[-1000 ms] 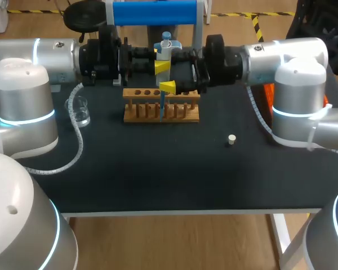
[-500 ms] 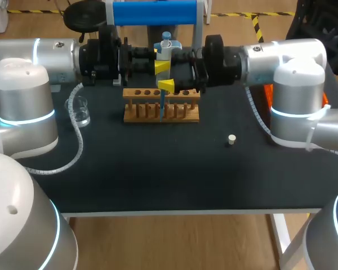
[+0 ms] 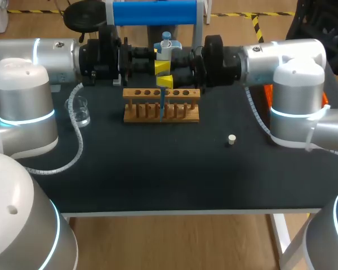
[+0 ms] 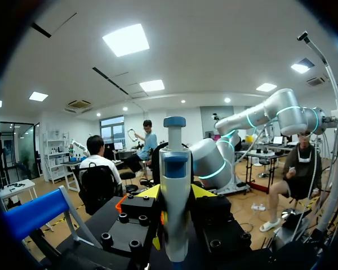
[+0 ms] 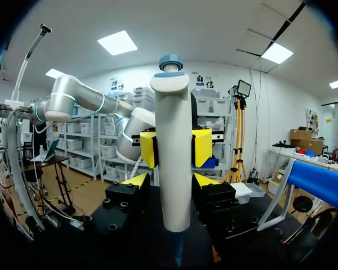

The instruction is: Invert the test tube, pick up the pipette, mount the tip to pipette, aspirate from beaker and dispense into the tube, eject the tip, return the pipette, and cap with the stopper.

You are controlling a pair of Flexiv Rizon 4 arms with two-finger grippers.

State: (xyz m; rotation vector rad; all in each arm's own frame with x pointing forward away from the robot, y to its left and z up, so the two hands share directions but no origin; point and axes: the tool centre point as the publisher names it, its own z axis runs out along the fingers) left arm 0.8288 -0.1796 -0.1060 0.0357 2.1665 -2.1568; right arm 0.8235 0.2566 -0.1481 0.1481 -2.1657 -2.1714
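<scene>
Left jaws clench the upright pipette (image 3: 164, 52) above the rack (image 3: 180, 115); right jaws sit just below them, possibly flanking it, grip indiscernible.

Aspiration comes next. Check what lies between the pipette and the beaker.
Only the left part of the rack stands on the table between the pipette and the beaker. The tip is down at the rack, so it probably must lift first. A cable hangs beside the beaker.
</scene>
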